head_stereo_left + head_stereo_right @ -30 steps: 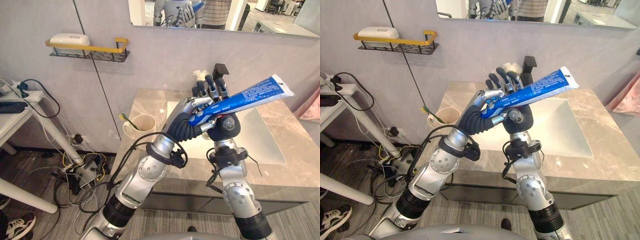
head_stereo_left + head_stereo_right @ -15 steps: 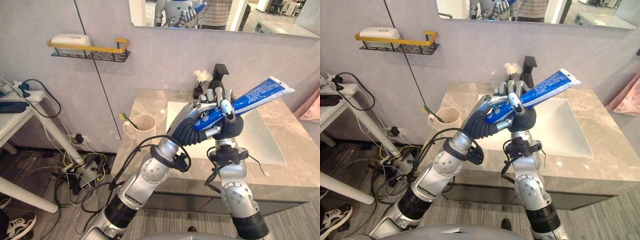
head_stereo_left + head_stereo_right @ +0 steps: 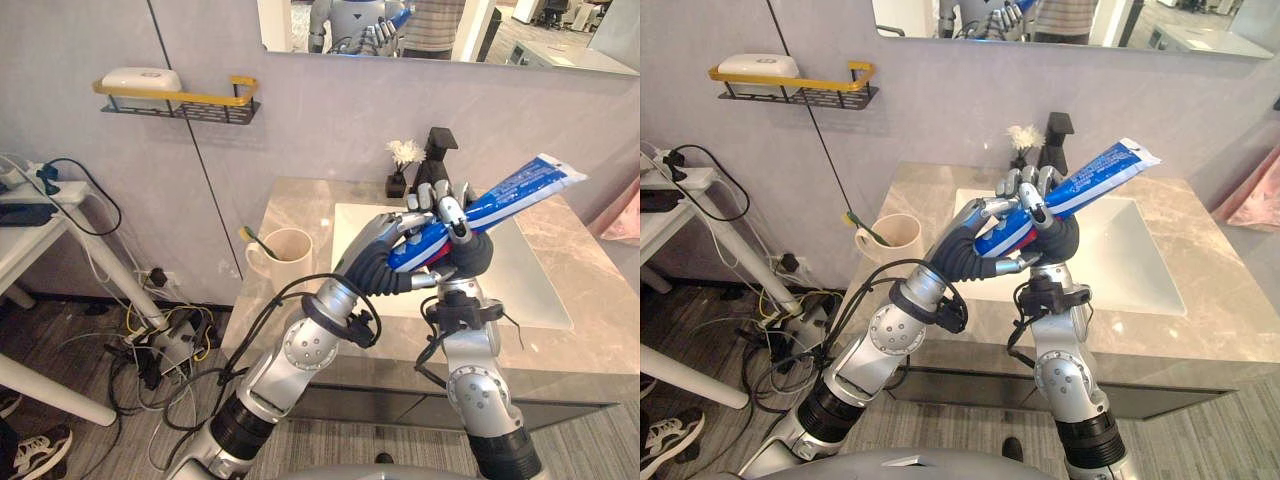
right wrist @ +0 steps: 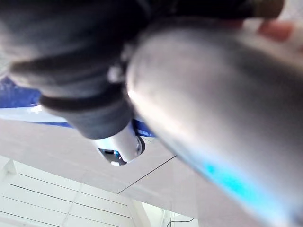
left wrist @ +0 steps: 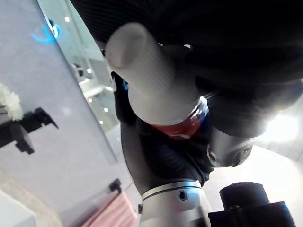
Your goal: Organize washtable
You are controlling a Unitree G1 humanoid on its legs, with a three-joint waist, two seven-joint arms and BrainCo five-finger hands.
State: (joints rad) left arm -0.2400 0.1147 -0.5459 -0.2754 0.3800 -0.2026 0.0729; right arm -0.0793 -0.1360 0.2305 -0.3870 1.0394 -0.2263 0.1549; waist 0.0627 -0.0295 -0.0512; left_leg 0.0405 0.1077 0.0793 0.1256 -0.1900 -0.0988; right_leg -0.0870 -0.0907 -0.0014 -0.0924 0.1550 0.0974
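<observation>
- Your right hand (image 3: 462,248) has now curled its fingers round the toothpaste tube (image 3: 512,189).
- Your left hand (image 3: 378,262) clasps the cap end; the tail points to 2 o'clock.

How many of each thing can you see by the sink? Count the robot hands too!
Toothpaste tube: 1
Cup: 1
Toothbrush, standing in the cup: 1
Soap bar, on the wall shelf: 1
Robot hands: 2, the left robot hand and the right robot hand, both gripping the toothpaste tube
Total: 6
</observation>
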